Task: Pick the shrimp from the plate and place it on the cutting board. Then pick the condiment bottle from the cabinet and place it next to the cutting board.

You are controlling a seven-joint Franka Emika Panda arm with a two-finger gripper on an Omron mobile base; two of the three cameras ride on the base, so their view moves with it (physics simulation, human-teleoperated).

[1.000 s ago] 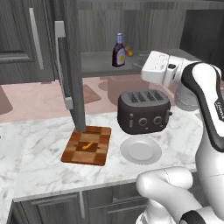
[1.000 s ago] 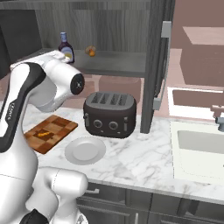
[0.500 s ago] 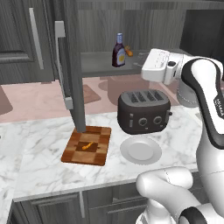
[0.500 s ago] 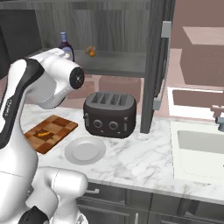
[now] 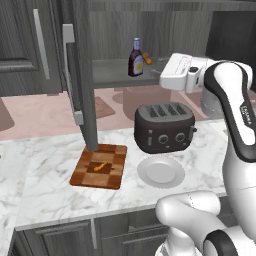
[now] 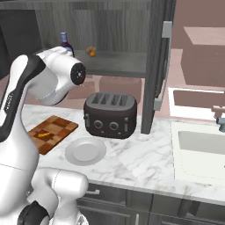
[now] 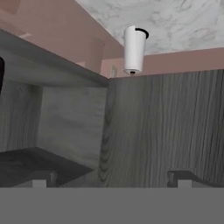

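Orange against checkered wood, the shrimp [image 5: 101, 166] lies at the middle of the cutting board [image 5: 98, 166] on the marble counter [image 5: 45, 185], while the round plate [image 5: 161, 171] sits bare just to the board's right, in front of a dark toaster [image 5: 164, 127]. Above them the cabinet [image 5: 115, 30] stands with its door [image 5: 82, 80] swung open, long silver handle [image 5: 70, 75] facing out. On the grey shelf [image 5: 112, 70] the condiment bottle [image 5: 135, 58] stands upright, with a small orange object [image 5: 147, 58] close beside it. The white arm's hand is raised level with the shelf, to the right of the bottle and apart from it. From the hand view the gripper [image 7: 112, 179] has its two dark fingertips [image 7: 41, 179] spread wide with nothing between them, pointed at grey wood-grain panelling; a white paper towel roll shows beyond.
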